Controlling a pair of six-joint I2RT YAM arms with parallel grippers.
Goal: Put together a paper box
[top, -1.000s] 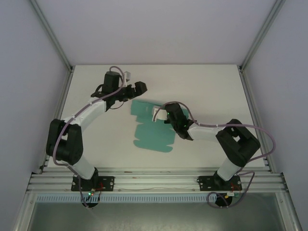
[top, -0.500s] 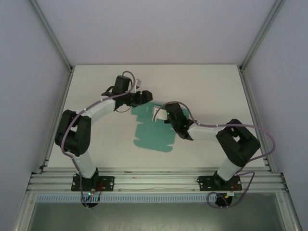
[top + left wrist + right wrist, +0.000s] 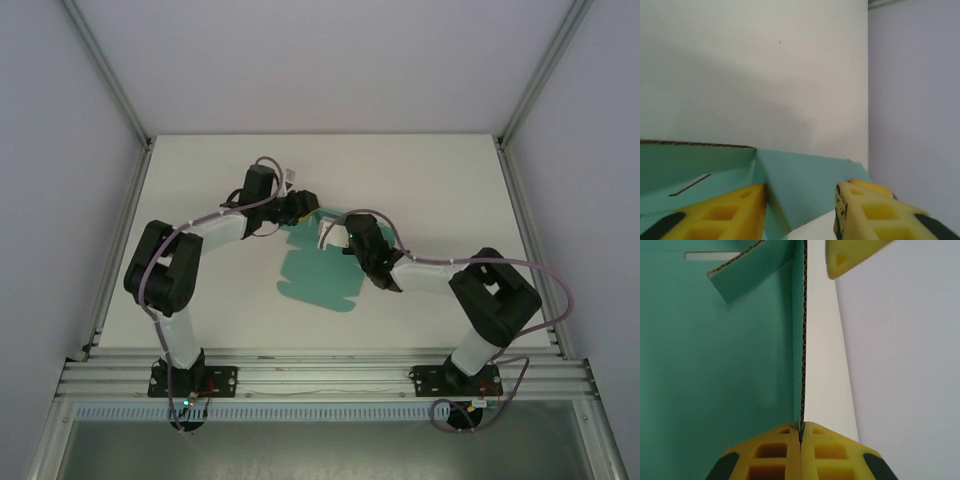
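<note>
The left arm (image 3: 215, 228) stands folded at the elbow, its forearm reaching right to the far edge of the paper box (image 3: 318, 282), which lies flat mid-table (image 3: 430, 170). Its jaws stand apart astride a raised flap (image 3: 800, 180). The right arm (image 3: 430, 272) stretches left, jaws pinched shut on an upright side wall (image 3: 822, 370). A second ago the left jaws gaped wide, clear of the sheet; the right arm has not moved.

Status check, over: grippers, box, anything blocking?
Right gripper shut, pinching the edge of an upright side panel. Left gripper open, astride a raised corner flap. Paper box part-folded, base flat on table. No obstruction seen.
</note>
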